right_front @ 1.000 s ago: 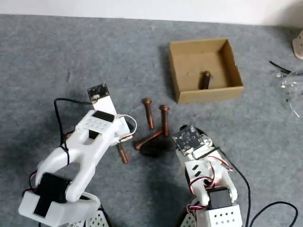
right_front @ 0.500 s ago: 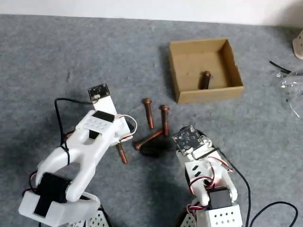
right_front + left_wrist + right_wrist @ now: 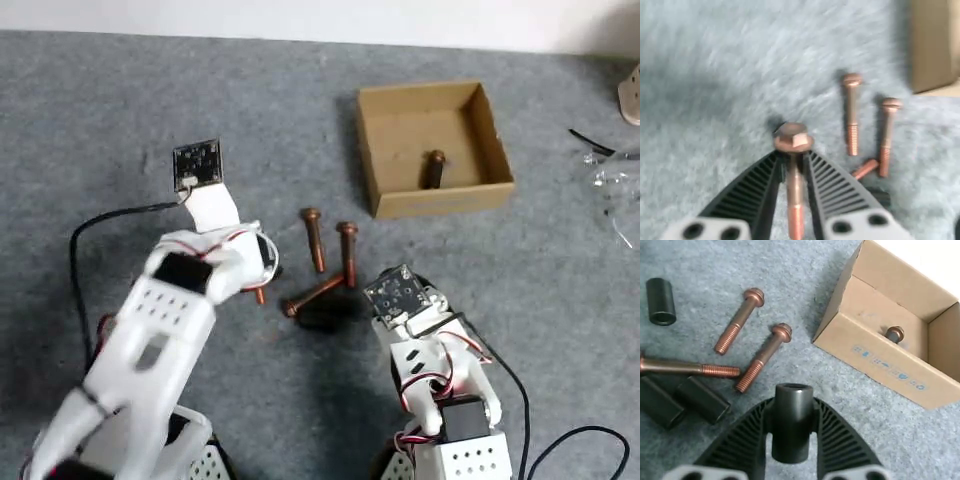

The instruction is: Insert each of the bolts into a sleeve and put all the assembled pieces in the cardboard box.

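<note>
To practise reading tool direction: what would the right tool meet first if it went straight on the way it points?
Likely bare carpet, in the gap between the nearest bolt and a corner of the cardboard box, though depth is unclear.

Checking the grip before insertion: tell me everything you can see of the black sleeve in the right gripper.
The sleeve is a short, matte black tube with a smooth wall and a round open bore at its upper end, empty as far as shows. It is clamped between the right gripper's two ribbed fingers, standing crosswise to them, open end pointing up.
</note>
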`<state>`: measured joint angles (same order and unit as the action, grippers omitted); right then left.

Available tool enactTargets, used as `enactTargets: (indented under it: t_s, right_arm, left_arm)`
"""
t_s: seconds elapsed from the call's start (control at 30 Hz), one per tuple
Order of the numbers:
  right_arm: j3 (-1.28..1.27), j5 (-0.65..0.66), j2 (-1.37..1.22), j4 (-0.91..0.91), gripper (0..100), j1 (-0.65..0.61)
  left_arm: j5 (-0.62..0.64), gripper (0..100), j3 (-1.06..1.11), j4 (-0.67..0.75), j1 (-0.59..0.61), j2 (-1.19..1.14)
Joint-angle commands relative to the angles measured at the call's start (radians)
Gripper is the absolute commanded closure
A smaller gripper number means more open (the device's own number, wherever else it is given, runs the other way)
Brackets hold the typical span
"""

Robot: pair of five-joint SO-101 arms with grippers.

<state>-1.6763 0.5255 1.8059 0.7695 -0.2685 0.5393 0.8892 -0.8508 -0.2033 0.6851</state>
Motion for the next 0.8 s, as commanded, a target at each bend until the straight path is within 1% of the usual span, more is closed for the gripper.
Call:
enactTargets:
  t_s: [0.0,0.1,0.23,0.3,0.47,0.77]
  right_arm:
    - [-0.097,-0.011,0.019,0.002,99.5,0.013]
    - [-0.097,-0.011,0.019,0.002,99.5,0.013]
    - [-0.097,-0.012,0.021,0.002,99.5,0.01]
    - [-0.097,-0.012,0.025,0.004,99.5,0.01]
    - [-0.097,-0.012,0.028,0.004,99.5,0.013]
    - [-0.097,-0.014,0.028,0.002,99.5,0.015]
  left_arm:
    - [-0.066,100,0.053,0.081,0.012,0.157]
    - [-0.064,100,0.166,0.216,0.015,0.245]
    - [-0.072,100,0.357,0.445,0.008,0.367]
    - [-0.074,99,0.441,0.522,0.015,0.429]
    - [-0.152,99,0.584,0.545,0.013,0.605]
    - [-0.158,99,0.817,0.542,0.015,1.061]
